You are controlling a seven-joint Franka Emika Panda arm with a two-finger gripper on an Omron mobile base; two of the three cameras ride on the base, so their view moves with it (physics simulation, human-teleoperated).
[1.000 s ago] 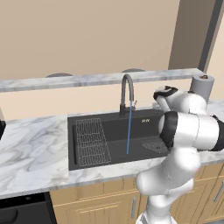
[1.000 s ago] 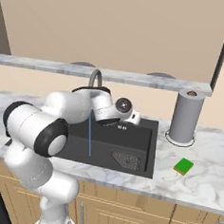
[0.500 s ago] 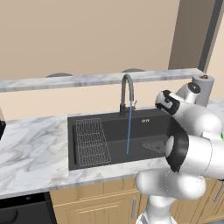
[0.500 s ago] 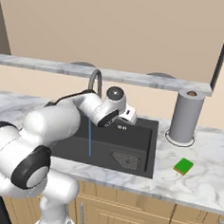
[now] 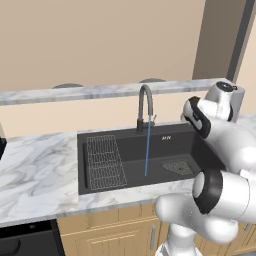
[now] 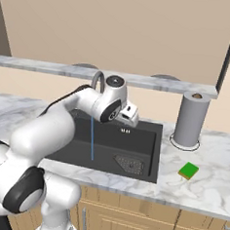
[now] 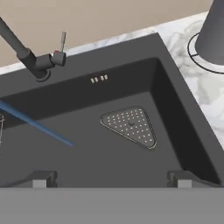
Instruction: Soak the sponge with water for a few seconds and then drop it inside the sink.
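1. 3 views, starting with the left base view: the white arm (image 5: 220, 165) rises at the lower right and bends over the right end of the sink (image 5: 131, 137). The water (image 5: 147, 147) falls in a thin blue line from the gooseneck faucet (image 5: 144, 107) to the basin floor. A wire rack (image 5: 103, 162) lies in the left part of the basin and a mesh drain (image 5: 178, 167) in the right part. The hand is turned away, so the jaws cannot be judged from here.

2. Right base view: the gripper (image 6: 129, 115) hangs over the sink's back edge, just right of the stream. The sponge (image 6: 188, 170) lies flat on the marble counter (image 6: 215, 164), well to the right of the jaws and outside the basin, in front of a grey paper towel roll (image 6: 189, 119). Nothing is between the jaws.

3. Hand view: 2 dark fingertips (image 7: 40, 179) stand far apart at the bottom, spread wide with nothing between them. The drain sits ahead, between the 2 tips. The stream crosses at the left, and the faucet base with its lever (image 7: 60, 53) lies ahead to the left. The roll's base stands ahead to the right on the counter.
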